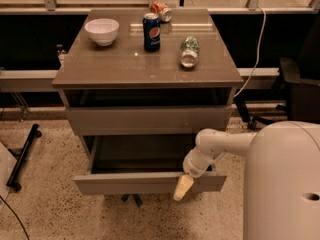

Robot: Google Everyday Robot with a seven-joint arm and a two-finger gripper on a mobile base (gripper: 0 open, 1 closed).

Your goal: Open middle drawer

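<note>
— What does the room look like from your end?

— Speckled floor (45, 209), a window rail behind. On the counter (125, 71), a white bowl (102, 30) sits near the back-left corner. A blue can (151, 32) stands upright near the middle, and an orange can (161, 10) lies right at the back edge. A green can (189, 51) lies on its side toward the right edge.

— And the middle drawer?

— I see the middle drawer (125, 182) standing well out below the counter's front edge. My gripper (183, 186) is against its front, near the right end. I cannot tell how far it is open, or whether it holds anything.
</note>
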